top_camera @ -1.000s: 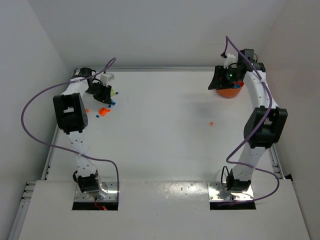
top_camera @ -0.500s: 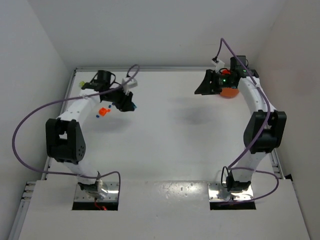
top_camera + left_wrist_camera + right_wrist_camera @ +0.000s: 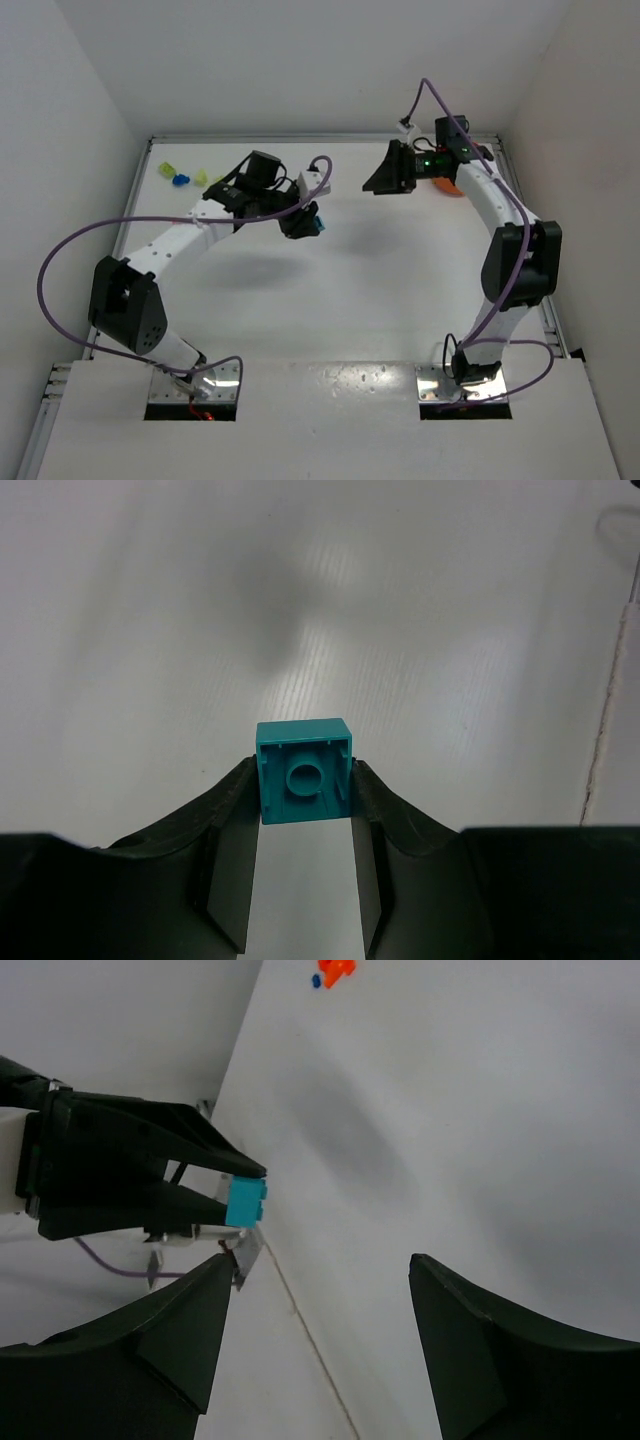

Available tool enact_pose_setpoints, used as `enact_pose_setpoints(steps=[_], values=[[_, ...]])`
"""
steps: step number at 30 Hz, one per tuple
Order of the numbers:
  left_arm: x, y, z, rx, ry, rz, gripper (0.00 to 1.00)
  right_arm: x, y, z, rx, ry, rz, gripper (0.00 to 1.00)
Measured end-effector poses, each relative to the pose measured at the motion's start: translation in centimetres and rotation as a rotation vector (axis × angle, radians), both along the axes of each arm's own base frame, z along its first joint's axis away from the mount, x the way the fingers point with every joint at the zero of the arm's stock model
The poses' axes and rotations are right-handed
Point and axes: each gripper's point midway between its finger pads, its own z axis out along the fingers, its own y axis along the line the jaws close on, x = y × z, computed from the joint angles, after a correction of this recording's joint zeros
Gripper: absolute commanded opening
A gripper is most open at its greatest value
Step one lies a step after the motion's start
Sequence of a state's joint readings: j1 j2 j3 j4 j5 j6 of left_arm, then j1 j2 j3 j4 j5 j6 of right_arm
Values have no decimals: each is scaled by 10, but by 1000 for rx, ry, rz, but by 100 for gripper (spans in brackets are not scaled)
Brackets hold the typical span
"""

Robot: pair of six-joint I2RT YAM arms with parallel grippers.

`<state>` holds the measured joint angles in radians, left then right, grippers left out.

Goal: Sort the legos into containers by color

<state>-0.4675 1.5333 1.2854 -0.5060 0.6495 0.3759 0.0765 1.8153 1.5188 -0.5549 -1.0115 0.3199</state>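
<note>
You are looking down on a flat white table (image 3: 350,300). Over its middle, your left end effector (image 3: 305,222) is pinching a small teal square plastic brick (image 3: 304,770). Your right end effector (image 3: 382,170) is gaping wide and empty, just left of the round orange plastic bowl (image 3: 447,184) at the far right. Tiny yellow-green and blue plastic bricks (image 3: 182,180) are lying at the far left.

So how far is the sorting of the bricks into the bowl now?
Done: cannot tell, the orange bowl is mostly hidden behind the right arm. In hand: the left jaws are shut on a teal brick over the table. The right jaws stand open and empty. Left: a yellow-green brick, a blue brick and an orange brick lie loose on the table.
</note>
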Motion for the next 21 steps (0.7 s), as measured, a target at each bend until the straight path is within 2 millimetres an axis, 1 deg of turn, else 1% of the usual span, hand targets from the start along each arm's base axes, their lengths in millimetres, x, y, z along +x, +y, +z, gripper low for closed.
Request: enact_pose_setpoints(steps=[2, 5, 9, 13, 21], values=[[-3, -7, 3, -9, -2, -8, 26, -8, 13, -1, 14, 16, 36, 72], [-2, -13, 9, -23, -5, 5, 26, -21, 34, 2, 46, 32, 98, 72], [4, -20, 24, -53, -33, 18, 26, -33, 57, 1, 82, 58, 169, 72], [7, -27, 33, -77, -48, 20, 26, -41, 70, -6, 92, 88, 204, 72], [8, -30, 34, -86, -40, 27, 26, -53, 88, -15, 96, 126, 253, 72]])
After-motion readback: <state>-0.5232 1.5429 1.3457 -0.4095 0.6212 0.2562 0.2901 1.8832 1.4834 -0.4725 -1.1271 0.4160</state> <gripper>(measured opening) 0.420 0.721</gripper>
